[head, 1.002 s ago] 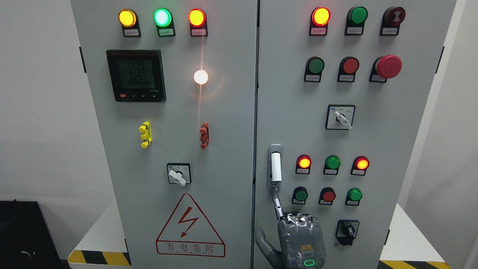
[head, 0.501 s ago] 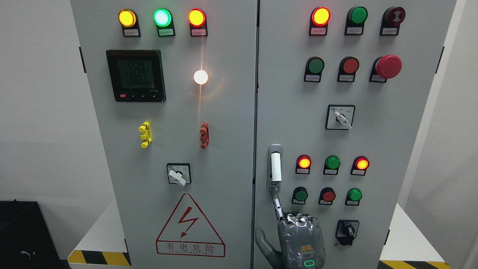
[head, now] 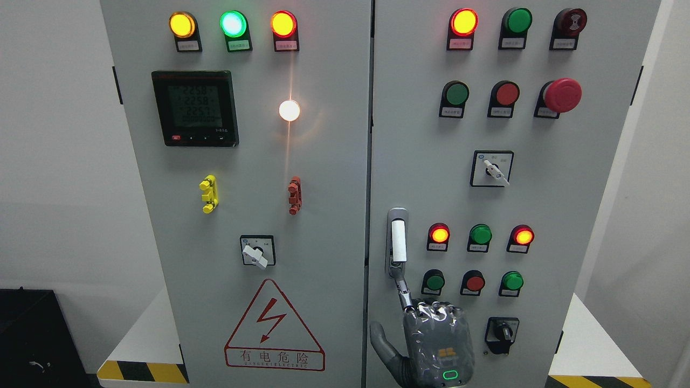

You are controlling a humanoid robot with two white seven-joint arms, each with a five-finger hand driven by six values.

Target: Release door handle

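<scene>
The right hand (head: 437, 345) sits low and nearest, just right of the middle, its tip reaching up to touch the lower end of the handle (head: 398, 241); whether it is clenched on it or released cannot be told from here. The handle stands upright at the left edge of the right door (head: 420, 134), beyond the hand. It looks like rigid, smooth metal with a pale grip, likely slippery, best held around that grip's middle.

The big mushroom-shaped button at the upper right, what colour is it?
Red. The mushroom button shows clearly in the head view.
</scene>
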